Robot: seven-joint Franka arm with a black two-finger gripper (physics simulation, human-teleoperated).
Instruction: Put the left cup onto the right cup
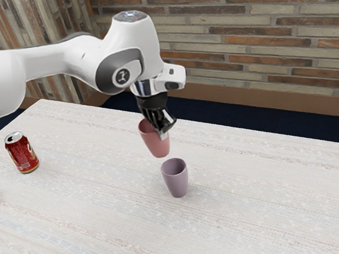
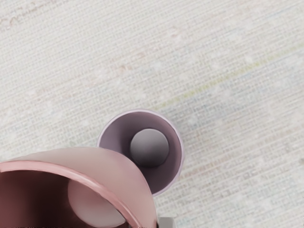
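Pink cup (image 1: 155, 145) hanging tilted, tool (image 1: 160, 126) clamping its rim, hovering just above purple cup (image 1: 175, 177) standing on desk (image 1: 265, 208).

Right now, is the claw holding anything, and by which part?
Yes: the pink cup, pinched at one side of its rim by the claw, tilted in the air near the purple cup.
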